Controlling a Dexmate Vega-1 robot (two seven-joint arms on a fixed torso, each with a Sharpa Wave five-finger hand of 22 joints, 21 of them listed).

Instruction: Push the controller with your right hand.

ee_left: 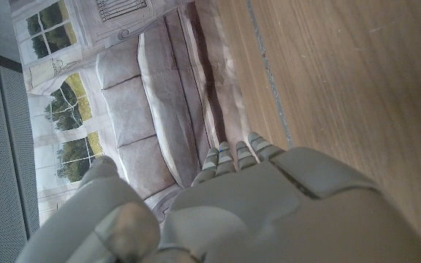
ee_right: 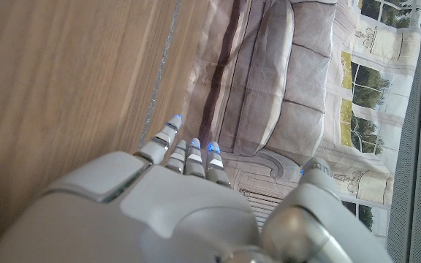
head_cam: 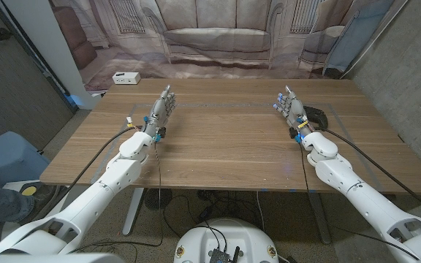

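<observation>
You're keeping both hands raised above the wooden table (head_cam: pixel 218 146), probably waiting to start. Your left hand (head_cam: pixel 161 109) is standing on edge, fingers loose and apart, gripping nothing. Your right hand (head_cam: pixel 289 108) is doing the same, released. The controller (head_cam: pixel 318 117), a dark rounded plastic shape, is sitting just beside that right hand's outer side, partly hidden. Farther back, a printed sofa backdrop (head_cam: pixel 218 33) is hanging.
</observation>
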